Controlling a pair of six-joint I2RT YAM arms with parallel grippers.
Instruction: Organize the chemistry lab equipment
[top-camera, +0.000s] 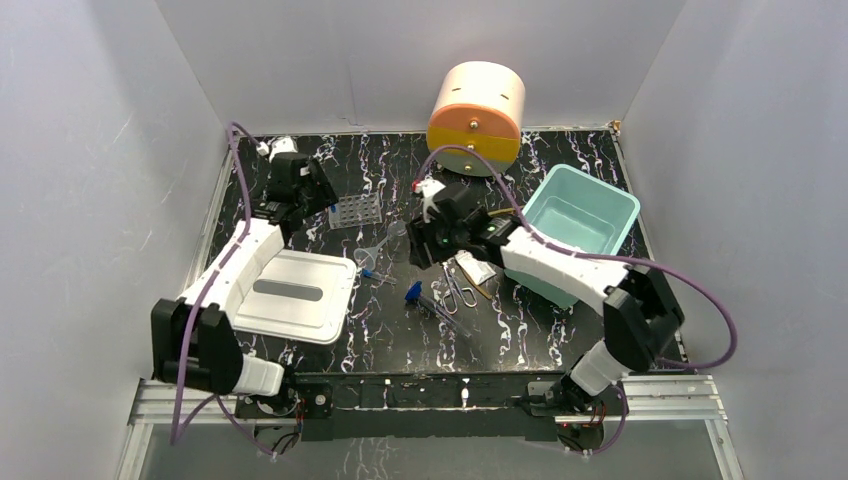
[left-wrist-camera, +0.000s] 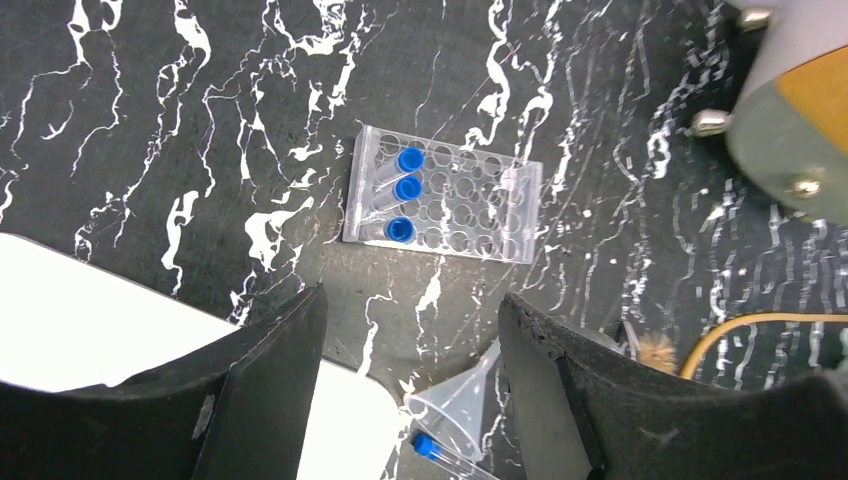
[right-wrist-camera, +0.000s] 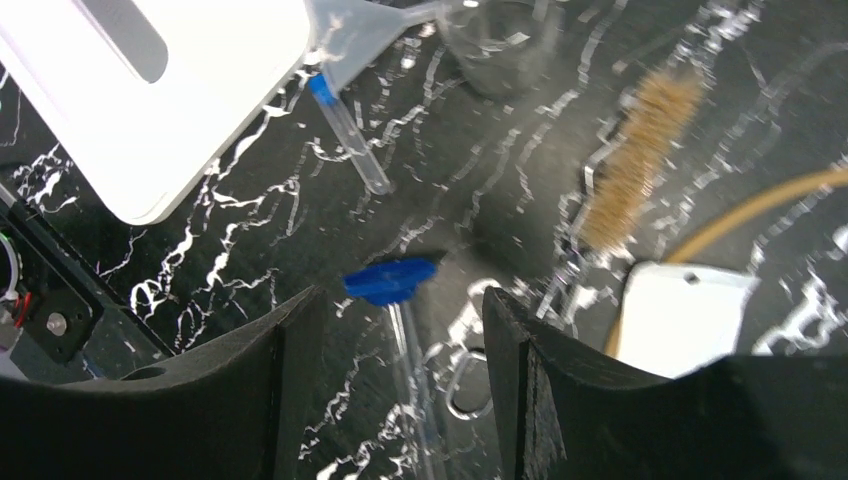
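Observation:
A clear grid tube rack (left-wrist-camera: 455, 200) stands on the black marbled table with three blue-capped tubes (left-wrist-camera: 406, 188) in its left column. My left gripper (left-wrist-camera: 410, 335) hovers open just short of the rack, empty. Below it lie a clear funnel (left-wrist-camera: 468, 398) and a loose blue-capped tube (left-wrist-camera: 428, 448). My right gripper (right-wrist-camera: 398, 320) is open and empty above a thin tube with a flat blue top (right-wrist-camera: 390, 279). Around it are the scissors (top-camera: 458, 286), a bristle brush (right-wrist-camera: 640, 165) and tan tubing (right-wrist-camera: 765, 203). In the top view the left gripper (top-camera: 315, 205) is by the rack (top-camera: 357, 210), the right gripper (top-camera: 425, 245) mid-table.
A white lid-like tray (top-camera: 290, 295) lies front left. A teal bin (top-camera: 580, 220) sits at the right. The cream-and-orange round drawer unit (top-camera: 477, 118) stands at the back. A small white card box (right-wrist-camera: 685, 315) rests beside the scissors. Grey walls close in the table.

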